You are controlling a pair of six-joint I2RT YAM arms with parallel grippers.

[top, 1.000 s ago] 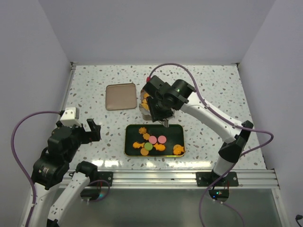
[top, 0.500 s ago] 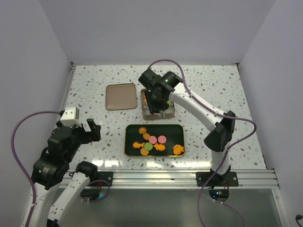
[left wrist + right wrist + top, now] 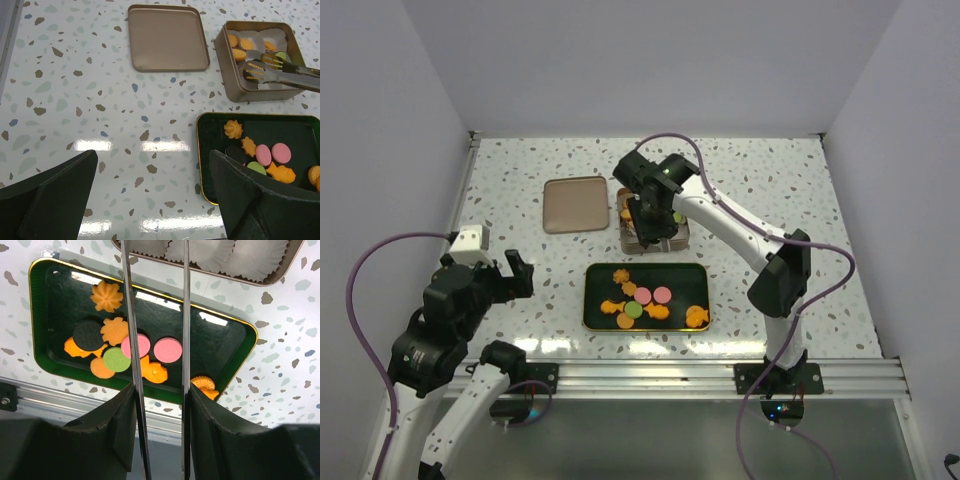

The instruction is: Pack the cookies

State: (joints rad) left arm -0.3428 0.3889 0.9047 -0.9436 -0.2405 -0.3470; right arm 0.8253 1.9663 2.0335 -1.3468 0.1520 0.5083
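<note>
Cookies (image 3: 642, 300) in orange, pink and green, plus one black round, lie on a dark green tray (image 3: 692, 281); they also show in the left wrist view (image 3: 263, 154) and the right wrist view (image 3: 168, 350). A gold tin (image 3: 623, 240) with white paper cups holds several orange cookies (image 3: 240, 42). My right gripper (image 3: 653, 232) is shut on metal tongs (image 3: 290, 76). The tong tips are inside the tin around a black cookie (image 3: 254, 74). My left gripper (image 3: 510, 275) is open and empty over bare table, left of the tray.
The tin's flat lid (image 3: 574, 204) lies on the table left of the tin. White walls close in the table at the back and on both sides. A metal rail (image 3: 650, 375) runs along the near edge.
My right arm has come down over the tin, carrying the tongs with it. The left arm has not moved.
</note>
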